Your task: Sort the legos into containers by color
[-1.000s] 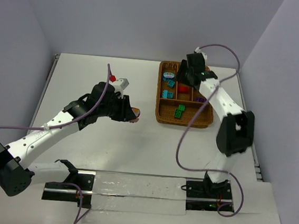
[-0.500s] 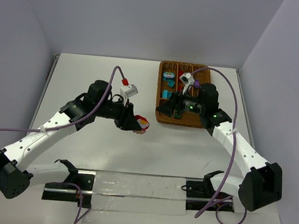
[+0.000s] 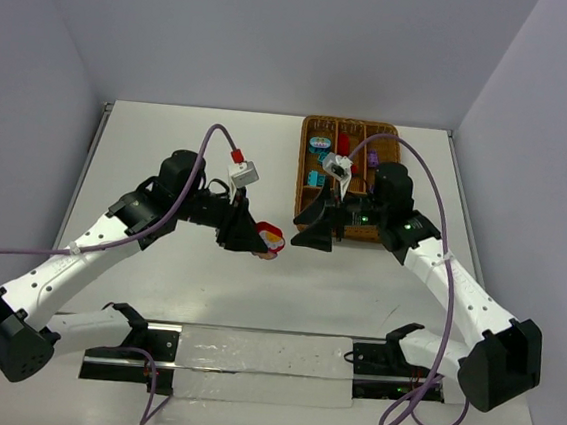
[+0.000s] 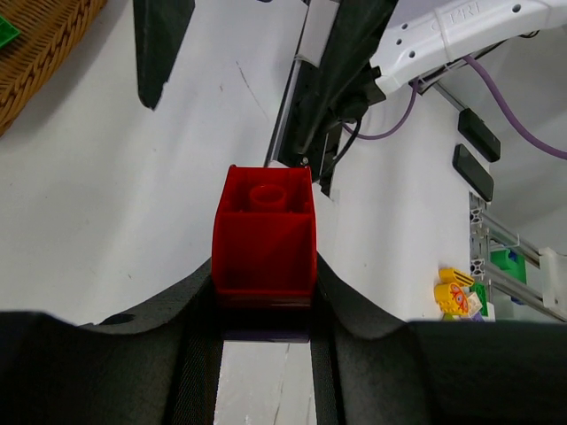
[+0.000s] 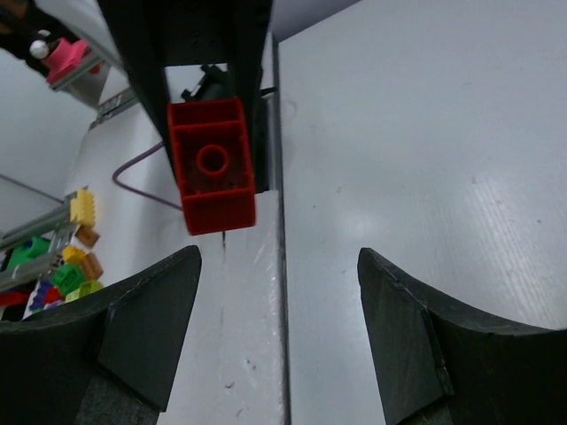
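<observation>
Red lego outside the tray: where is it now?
Top view: the red lego is over mid-table, clamped in the left gripper, just left of the open right gripper, off the tray's near-left corner.

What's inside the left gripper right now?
One red lego, pinched in the left gripper and pointing toward the open right gripper. Its gripped end and whatever lies below it are covered by the fingers.

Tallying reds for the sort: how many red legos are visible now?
2. One red lego is clamped in the left gripper; another red lego lies far back in the wicker tray. The right arm covers part of the tray, so more may be hidden.
</observation>
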